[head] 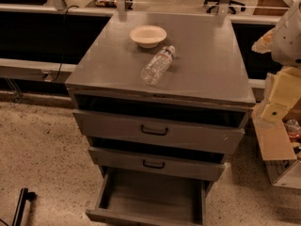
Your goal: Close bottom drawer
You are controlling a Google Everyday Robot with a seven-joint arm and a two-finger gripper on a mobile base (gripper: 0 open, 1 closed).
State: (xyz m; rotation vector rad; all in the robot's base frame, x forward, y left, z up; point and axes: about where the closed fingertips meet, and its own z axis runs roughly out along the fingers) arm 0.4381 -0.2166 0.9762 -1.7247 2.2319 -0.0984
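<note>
The gripper (278,100) is hanging at the right edge of the room as I am seeing it, a pale yellowish piece under the arm's white casing (288,32). It is sitting beside the cabinet's (207,74) top right corner, apart from every drawer and touching nothing that I can make out. Whether it is spread or pressed together I cannot tell from here. Just below it, a cardboard box (275,149) is standing on the floor against the cabinet's right side.

Moving left, the top drawer (157,132) and the middle drawer (157,163) are each sticking out a little, their black loop handles facing me. Under them the bottom drawer (150,194) is standing pulled far out, nearly to the lower edge of my view, and its plain grey inside is lying open to the room.

Up on the cabinet's flat grey top, a clear plastic bottle (157,66) is lying on its side, and a cream bowl (148,36) is sitting upright just behind it. The speckled floor (47,145) is stretching away to the left.
</note>
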